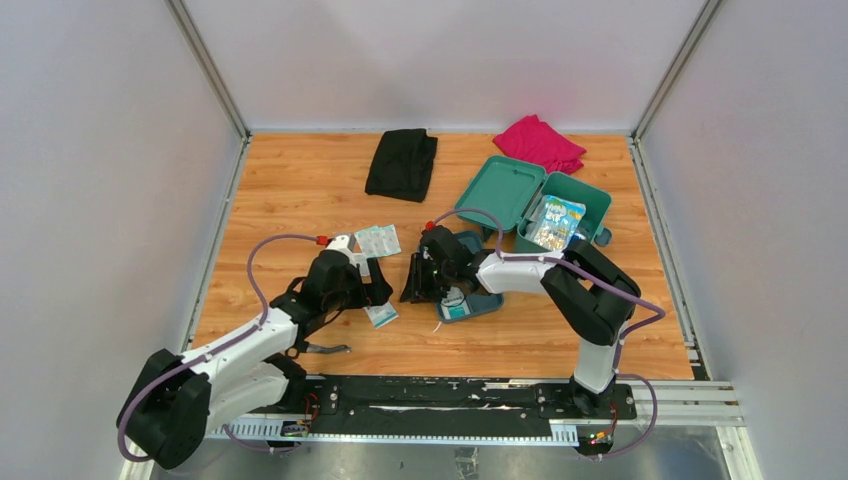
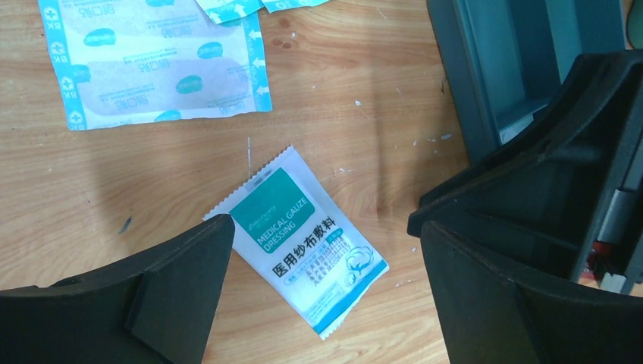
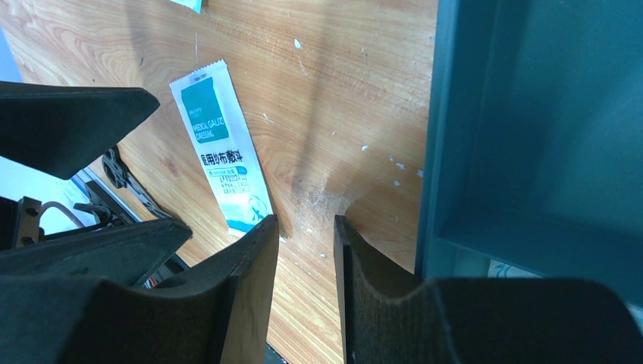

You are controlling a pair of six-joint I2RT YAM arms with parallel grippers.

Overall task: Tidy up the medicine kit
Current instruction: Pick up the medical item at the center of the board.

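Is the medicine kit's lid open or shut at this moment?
Open. The lid lies swung back flat beside the body of the medicine kit, and packets show inside the uncovered body.

Bright, even light from above; soft, short shadows lie on the tabletop (image 1: 300, 190) in the top view. Both wrist views show the packet (image 2: 299, 250) in sharp print; the near black fingers (image 2: 152, 296) are dim, featureless, shading the wood beneath.

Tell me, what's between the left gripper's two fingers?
A teal-and-white gauze packet lies there, under the open left gripper; the left wrist view shows it.
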